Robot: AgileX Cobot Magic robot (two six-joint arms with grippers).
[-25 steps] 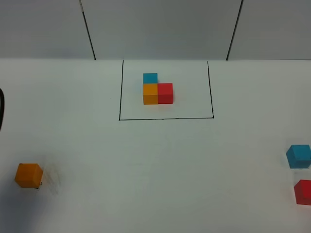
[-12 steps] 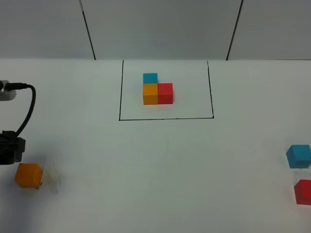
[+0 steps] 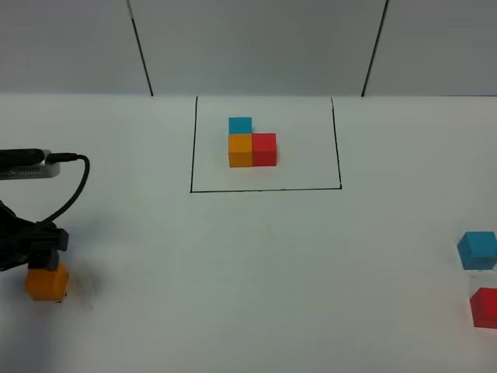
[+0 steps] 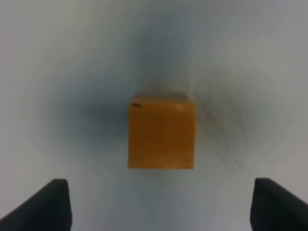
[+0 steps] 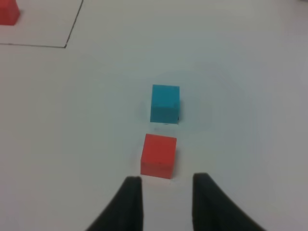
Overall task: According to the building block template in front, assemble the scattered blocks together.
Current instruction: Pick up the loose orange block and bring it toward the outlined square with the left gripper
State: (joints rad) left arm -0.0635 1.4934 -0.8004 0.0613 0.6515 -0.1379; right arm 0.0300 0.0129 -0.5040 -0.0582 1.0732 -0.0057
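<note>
The building block template [image 3: 250, 144] is a tight L of blue, orange and red cubes inside a black drawn rectangle at the back middle. The scattered orange cube [image 3: 46, 283] sits at the far left. My left gripper [image 3: 37, 250] hovers right over it, partly covering its top. In the left wrist view the orange cube [image 4: 161, 132] lies between and ahead of the wide-open fingers [image 4: 48, 207] of the left gripper [image 4: 161, 209]. The scattered blue cube [image 3: 477, 250] and red cube [image 3: 485, 307] sit at the far right. My right gripper [image 5: 166, 204] is open and empty, just short of the red cube [image 5: 159, 155], with the blue cube [image 5: 165, 103] beyond it.
The white table [image 3: 256, 264] ends at a grey panelled wall at the back. A black cable [image 3: 74, 183] loops from the left arm. A corner of the drawn rectangle [image 5: 67, 43] and the template's red cube [image 5: 8, 12] show in the right wrist view.
The left arm has come in from the left edge and moved down and right, until its gripper is over the orange cube. The cubes have not moved.
</note>
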